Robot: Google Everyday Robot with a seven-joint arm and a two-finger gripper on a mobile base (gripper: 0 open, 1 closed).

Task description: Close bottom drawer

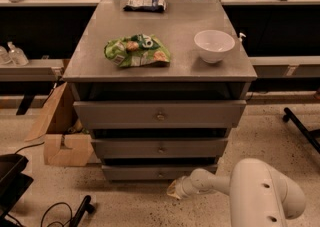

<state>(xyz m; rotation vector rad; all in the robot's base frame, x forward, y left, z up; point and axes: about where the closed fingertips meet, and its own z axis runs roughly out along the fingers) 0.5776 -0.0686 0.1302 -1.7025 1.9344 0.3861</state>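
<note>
Gripper (174,189) near bottom drawer (131,172), matte grey (slim)

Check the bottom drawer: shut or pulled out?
Shut or nearly; cannot tell which. Bottom drawer shows no tray, only a dark strip above its front. Gripper hangs low before it.

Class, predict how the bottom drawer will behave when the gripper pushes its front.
The bottom drawer looks rigid, so it should slide in rather than flex. Its slim front suggests it is fairly light. The gripper sits below and off-centre from the knob, so a push there might skew it slightly.
</note>
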